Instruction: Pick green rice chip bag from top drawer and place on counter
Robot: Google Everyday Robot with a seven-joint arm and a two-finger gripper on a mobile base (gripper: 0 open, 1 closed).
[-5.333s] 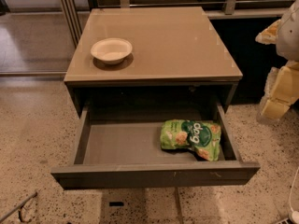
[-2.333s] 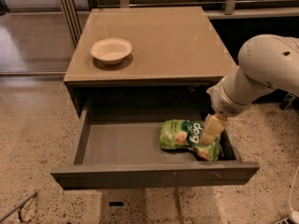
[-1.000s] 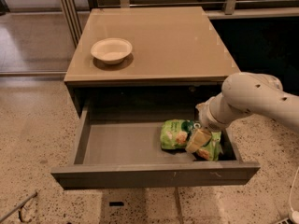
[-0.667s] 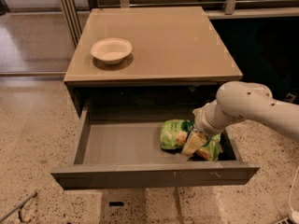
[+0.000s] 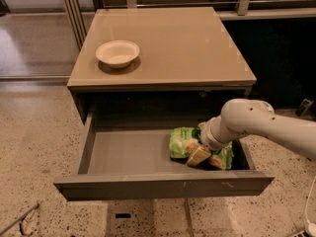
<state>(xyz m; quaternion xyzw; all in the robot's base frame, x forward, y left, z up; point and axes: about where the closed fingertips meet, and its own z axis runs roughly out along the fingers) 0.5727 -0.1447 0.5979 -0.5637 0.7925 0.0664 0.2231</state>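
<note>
The green rice chip bag [image 5: 183, 143] lies on the bottom of the open top drawer [image 5: 123, 154], toward its right side. My gripper [image 5: 200, 154] reaches down into the drawer from the right on its white arm and sits right on top of the bag, covering the bag's middle. A tan finger [image 5: 198, 155] rests against the bag. The glossy tan counter [image 5: 182, 43] is the cabinet top above the drawer.
A white bowl [image 5: 117, 53] stands on the counter at its left. The drawer's front panel [image 5: 163, 185] juts out toward me over the speckled floor. A metal railing runs behind the cabinet, and a dark wall panel lies to the right.
My arm came in from the right and lowered into the drawer. Over the last second the gripper slid a little left and down onto the bag. The bag has not moved.
</note>
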